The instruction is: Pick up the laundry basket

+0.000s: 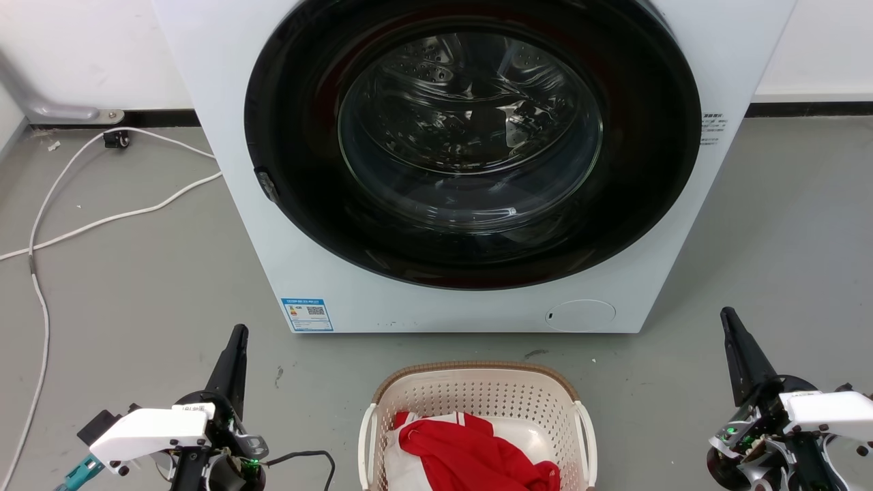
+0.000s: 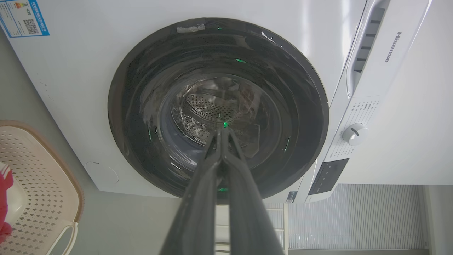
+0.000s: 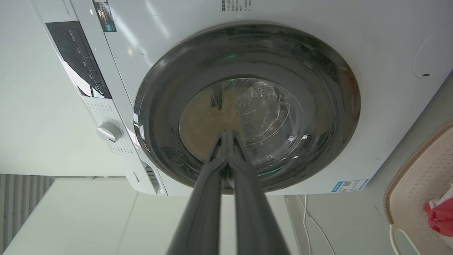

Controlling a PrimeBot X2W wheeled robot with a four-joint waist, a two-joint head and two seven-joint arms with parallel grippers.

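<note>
Two arms flank the basket, one on each side, both well apart from it. The left gripper [image 1: 237, 339] sits low on the robot's left. Its two long dark fingers are pressed together into one spike aimed at the washer. In the left wrist view the fingers meet at the tips with no gap, and nothing is held between them. The right gripper [image 1: 728, 320] mirrors it on the robot's right. Its fingers are also squeezed flat against each other and carry nothing, as the right wrist view confirms.

Between the two, on the smooth grey floor [image 1: 136, 307], stands the cream perforated plastic laundry basket [image 1: 477, 394] with its brown woven-look rim. It is upright, just in front of the large white front-loading washing machine [image 1: 225, 136] but not touching it. A white loop handle [image 1: 367, 436] hangs at its left side and another at its right. Neither gripper touches them.

Inside the basket a crumpled red garment [image 1: 470, 457] lies over a white cloth [image 1: 528, 431].

The washer's round dark-framed glass door [image 1: 470, 136] faces the robot, and the steel drum shows through it. A small blue label [image 1: 307, 314] sits at the lower left corner of the front panel. In the left wrist view a white round knob [image 2: 354, 134] shows on the control panel.

A thin white cable [image 1: 102, 218] trails over the floor to the left of the machine.
</note>
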